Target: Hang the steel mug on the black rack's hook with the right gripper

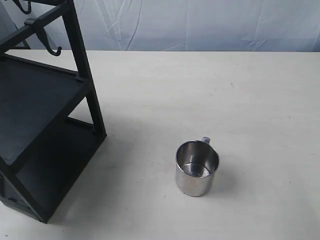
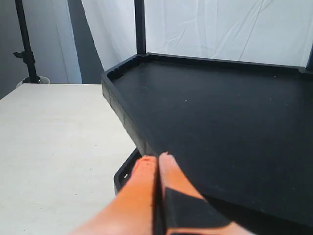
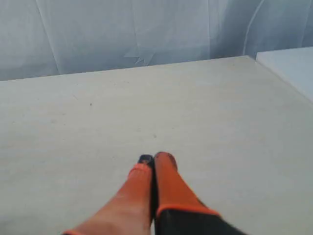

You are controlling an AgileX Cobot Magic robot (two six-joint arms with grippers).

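The steel mug (image 1: pixel 196 167) stands upright on the white table (image 1: pixel 210 95), its mouth up and its thin handle (image 1: pixel 205 140) turned to the far side. The black rack (image 1: pixel 45 115) fills the left of the exterior view, and a small black hook (image 1: pixel 51 48) hangs from its upper bar. Neither arm shows in the exterior view. My right gripper (image 3: pixel 153 159) is shut with nothing in it, above bare table; the mug is outside its wrist view. My left gripper (image 2: pixel 157 157) is shut and empty, beside the edge of a rack shelf (image 2: pixel 220 122).
The rack has two flat black shelves (image 1: pixel 30 100), the lower one (image 1: pixel 55 165) near the table's front left. A pale cloth backdrop (image 1: pixel 200 22) runs behind the table. A dark stand (image 2: pixel 27 44) is seen past the table in the left wrist view.
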